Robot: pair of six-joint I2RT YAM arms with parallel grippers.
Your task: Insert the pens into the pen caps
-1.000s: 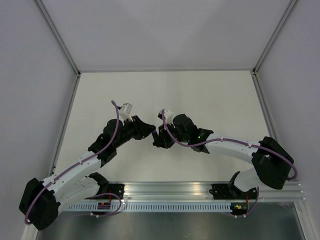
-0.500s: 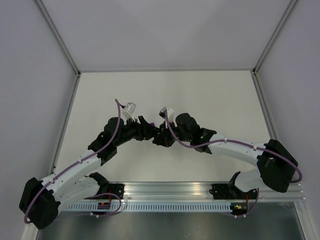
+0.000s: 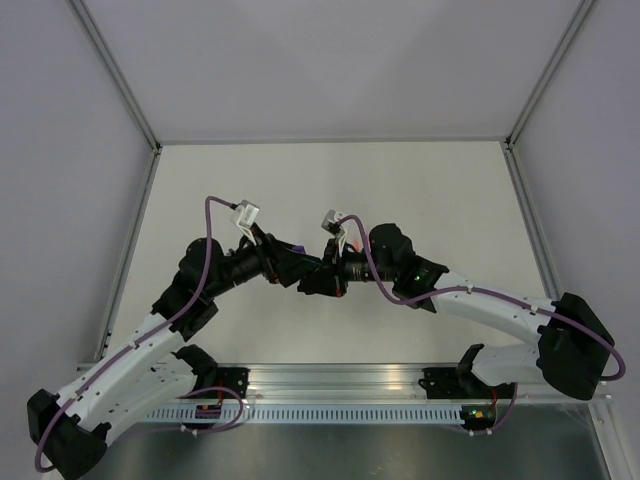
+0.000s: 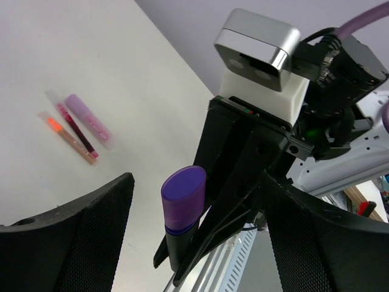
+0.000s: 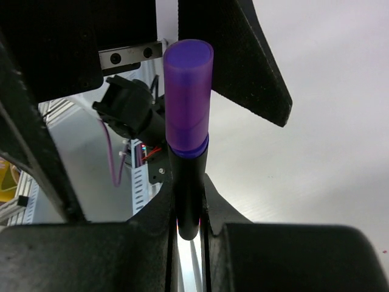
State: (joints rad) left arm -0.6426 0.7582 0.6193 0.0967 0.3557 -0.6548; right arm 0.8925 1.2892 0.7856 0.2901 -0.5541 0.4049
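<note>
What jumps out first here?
A dark pen with a purple cap on it, pinched in the right fingers above the table, stands between the open left fingers. Pink and lilac pieces lie side by side on the table.

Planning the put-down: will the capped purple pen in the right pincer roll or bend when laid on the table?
The capped pen looks round and smooth, so it would probably roll on the table. Clamped only at its end by the right pincer, it stands straight: likely stiff and light.
</note>
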